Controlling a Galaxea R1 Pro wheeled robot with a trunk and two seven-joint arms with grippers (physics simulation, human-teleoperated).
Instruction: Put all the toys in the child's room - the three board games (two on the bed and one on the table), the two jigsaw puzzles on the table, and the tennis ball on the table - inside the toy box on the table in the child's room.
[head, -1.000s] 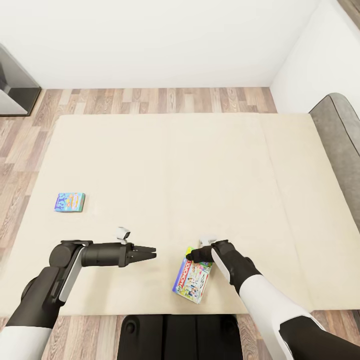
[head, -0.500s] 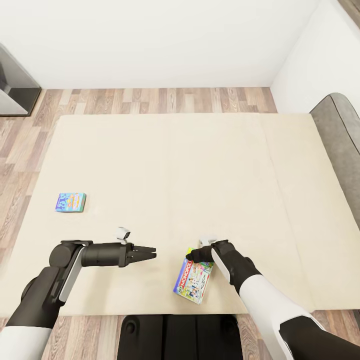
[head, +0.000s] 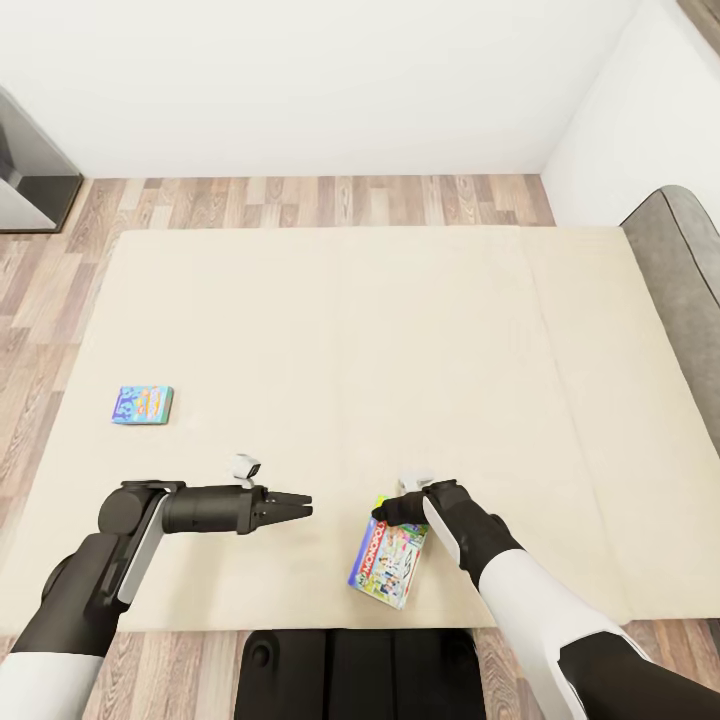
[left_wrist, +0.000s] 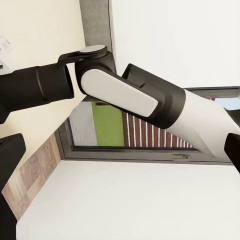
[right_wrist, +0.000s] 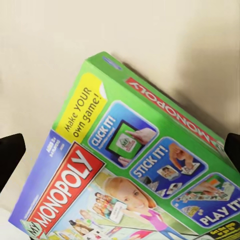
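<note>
Two board games lie on the cream bed (head: 380, 340). A small blue board game (head: 142, 405) rests near the bed's left edge, far from both arms. The green Monopoly box (head: 388, 562) (right_wrist: 135, 165) lies near the front edge. My right gripper (head: 386, 514) hovers over that box's far end, open, its fingertips (right_wrist: 10, 155) spread wide with the box beneath them. Left of the Monopoly box, my left gripper (head: 300, 505) points right above bare bedding, open and holding nothing. The table, toy box, puzzles and tennis ball are out of view.
A grey padded headboard (head: 685, 290) borders the bed on the right. Dark furniture (head: 30, 170) stands on the wood floor (head: 320, 200) at the far left, with a white wall behind. My dark base (head: 350, 670) sits at the bed's front edge.
The view of the bed and room has shifted a few pixels, so the camera moved slightly. Both arms and both boxes keep their places.
</note>
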